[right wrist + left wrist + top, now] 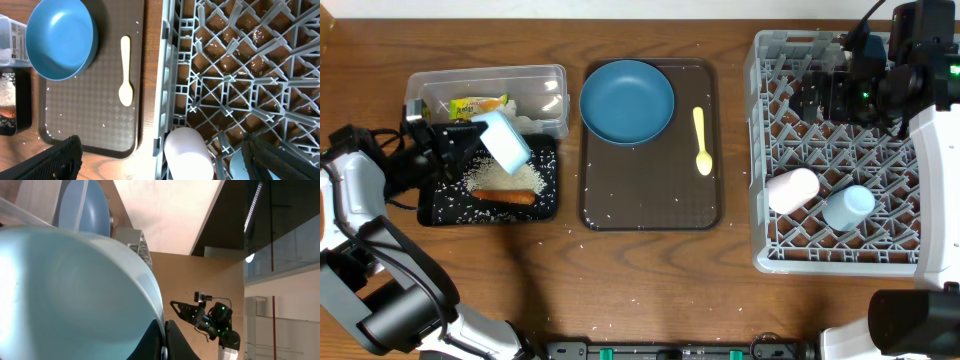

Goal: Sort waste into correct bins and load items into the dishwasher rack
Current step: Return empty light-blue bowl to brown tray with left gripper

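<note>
My left gripper is shut on the rim of the pale bowl and holds it tilted over the black tray. The tray holds white rice and the orange-red sausage. In the left wrist view the bowl fills the lower left of the frame, its rim pinched between the jaws. The clear tub holds the snack wrapper. The dark blue plate and yellow spoon lie on the brown serving tray. My right gripper is open and empty above the grey rack, where the pinkish-white cup and light blue cup lie.
Loose rice grains are scattered on the serving tray and the wooden table. The right wrist view shows the plate, spoon, pinkish-white cup and rack lattice.
</note>
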